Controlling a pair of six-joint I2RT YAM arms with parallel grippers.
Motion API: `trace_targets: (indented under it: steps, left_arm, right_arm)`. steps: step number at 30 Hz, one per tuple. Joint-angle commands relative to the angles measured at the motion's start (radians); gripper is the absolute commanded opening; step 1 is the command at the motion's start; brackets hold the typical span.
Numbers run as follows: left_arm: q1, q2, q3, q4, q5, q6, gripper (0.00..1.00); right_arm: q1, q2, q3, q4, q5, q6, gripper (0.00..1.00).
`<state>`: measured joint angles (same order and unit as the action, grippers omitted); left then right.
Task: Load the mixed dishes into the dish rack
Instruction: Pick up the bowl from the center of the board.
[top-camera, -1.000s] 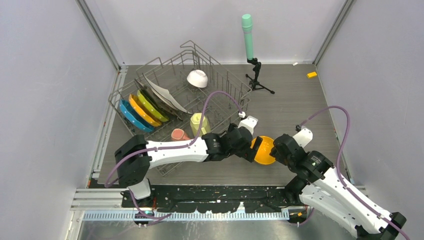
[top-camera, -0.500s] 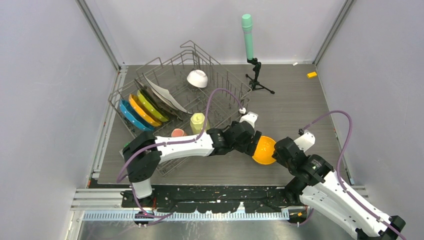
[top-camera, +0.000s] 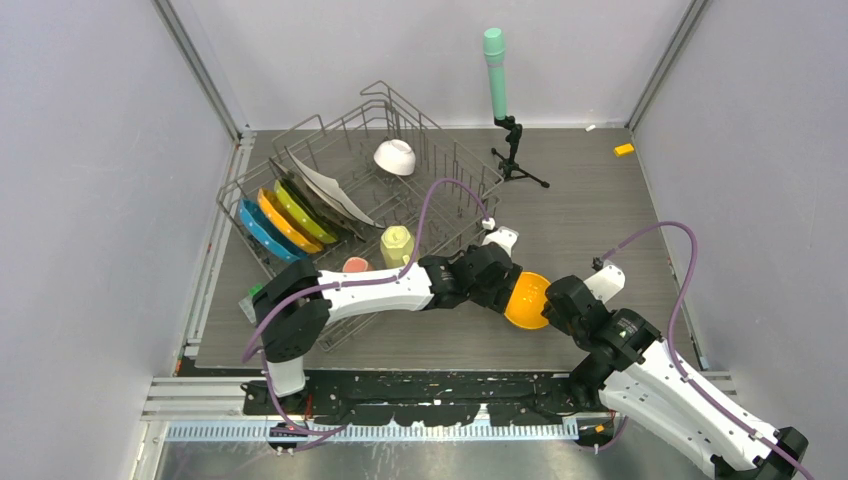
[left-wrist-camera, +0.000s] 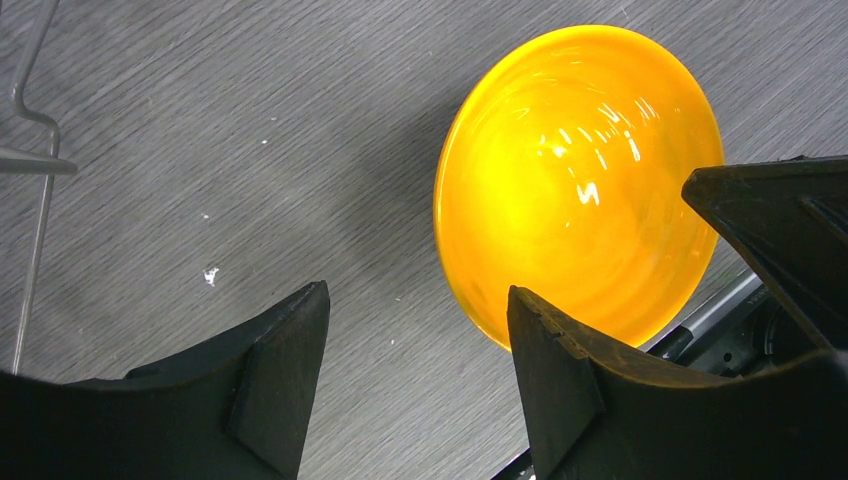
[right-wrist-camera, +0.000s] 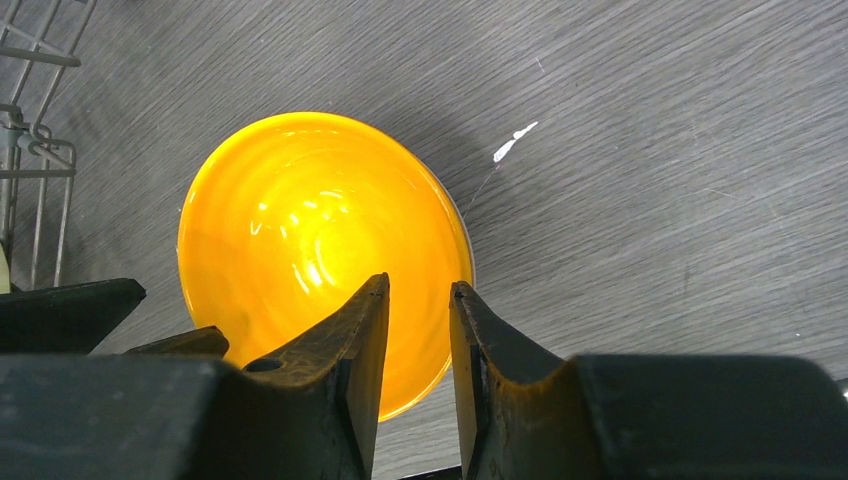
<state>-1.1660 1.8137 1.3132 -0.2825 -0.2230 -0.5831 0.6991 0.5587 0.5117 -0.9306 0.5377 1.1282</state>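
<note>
The orange bowl lies on the table right of the dish rack, between both grippers. My left gripper is open at the bowl's left edge; bare table shows between its fingers, and its right finger overlaps the rim. My right gripper stands narrowly open astride the bowl's near-right rim, one finger over the inside and one outside. In the rack stand blue, orange and yellow-green plates, a white square plate, a white bowl, a pale-yellow mug and a pink mug.
A green-topped cylinder on a black tripod stands behind the rack's right end. A small orange block lies at the far right. Rack wires show at the left edge of both wrist views. Grey walls enclose the table.
My left arm has reached further right, up to the bowl's edge, and its jaws have narrowed. The right gripper's jaws have also narrowed around the rim. The bowl has hardly moved.
</note>
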Motion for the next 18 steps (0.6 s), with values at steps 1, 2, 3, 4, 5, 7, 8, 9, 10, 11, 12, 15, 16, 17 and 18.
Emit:
trace_targets:
  steps: [1,2,3,4,5,7,8,9,10,11,12,15,16,17,18]
  left_arm:
    - [0.009,0.003,0.031,0.007,0.016,0.017,0.67]
    - [0.008,0.006,0.035,0.005,0.019,0.018,0.67]
    - [0.009,0.008,0.037,0.003,0.022,0.017,0.67]
    - [0.009,0.01,0.038,0.004,0.027,0.015,0.66]
    - [0.008,0.01,0.037,0.007,0.033,0.014,0.66]
    - [0.008,0.01,0.035,0.02,0.045,0.01,0.64]
    - [0.009,0.011,0.035,0.022,0.046,0.008,0.63]
    - [0.009,0.013,0.04,0.019,0.047,0.005,0.62]
    - [0.008,0.015,0.043,0.014,0.047,0.003,0.61]
    - [0.008,0.017,0.047,0.01,0.046,0.001,0.61]
    - [0.009,0.018,0.049,0.008,0.046,0.0,0.61]
    - [0.009,0.021,0.05,0.008,0.048,0.002,0.62]
    - [0.008,0.021,0.051,0.008,0.048,0.003,0.62]
    - [0.009,0.02,0.051,0.009,0.048,0.003,0.62]
    - [0.009,0.019,0.05,0.008,0.048,0.006,0.62]
  right_arm:
    - [0.004,-0.003,-0.002,0.041,0.024,0.019,0.34]
    - [0.004,-0.002,-0.002,0.041,0.025,0.016,0.34]
    - [0.004,-0.001,0.0,0.04,0.025,0.016,0.34]
    - [0.004,-0.002,0.0,0.039,0.025,0.017,0.34]
    - [0.004,-0.002,0.001,0.037,0.026,0.018,0.34]
    - [0.004,-0.003,0.007,0.026,0.027,0.021,0.34]
    - [0.004,-0.003,0.014,0.019,0.027,0.026,0.34]
    - [0.003,-0.008,0.033,0.001,0.028,0.028,0.34]
    - [0.003,-0.011,0.043,-0.008,0.032,0.031,0.34]
    - [0.003,-0.023,0.062,-0.024,0.041,0.031,0.34]
    - [0.004,-0.029,0.07,-0.031,0.048,0.033,0.34]
    - [0.004,-0.061,0.09,-0.07,0.095,0.039,0.34]
    - [0.004,-0.068,0.086,-0.078,0.102,0.046,0.34]
    - [0.004,-0.069,0.083,-0.082,0.106,0.055,0.34]
    - [0.004,-0.07,0.073,-0.08,0.105,0.059,0.33]
